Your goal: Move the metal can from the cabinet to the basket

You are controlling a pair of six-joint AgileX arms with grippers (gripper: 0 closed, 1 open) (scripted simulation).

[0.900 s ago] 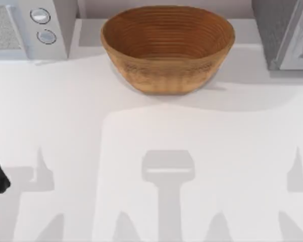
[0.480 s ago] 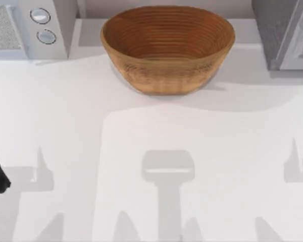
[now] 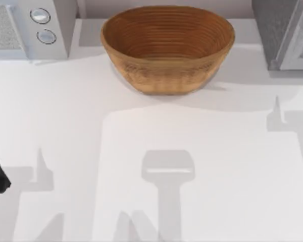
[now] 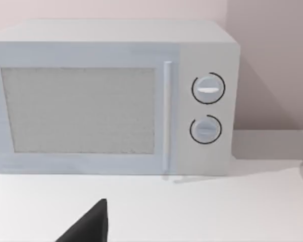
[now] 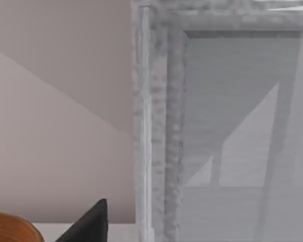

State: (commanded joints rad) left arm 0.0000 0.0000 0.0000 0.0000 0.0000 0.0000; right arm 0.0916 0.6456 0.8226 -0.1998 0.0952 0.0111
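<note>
Presumably the metal can sits behind the door of the cabinet (image 3: pixel 283 33) at the table's far right corner, unseen, so with my right gripper's (image 5: pixel 88 224) fingers' spread impossible to tell, I risk clipping the door edge or the basket (image 3: pixel 167 48) mid-far edge.

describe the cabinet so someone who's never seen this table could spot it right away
Start at the brown woven basket at the back middle of the table and look to the top view's right back corner. The cabinet is the dark grey speckled box with a paler door panel; unlike the white microwave in the left corner, it has no round dials.
</note>
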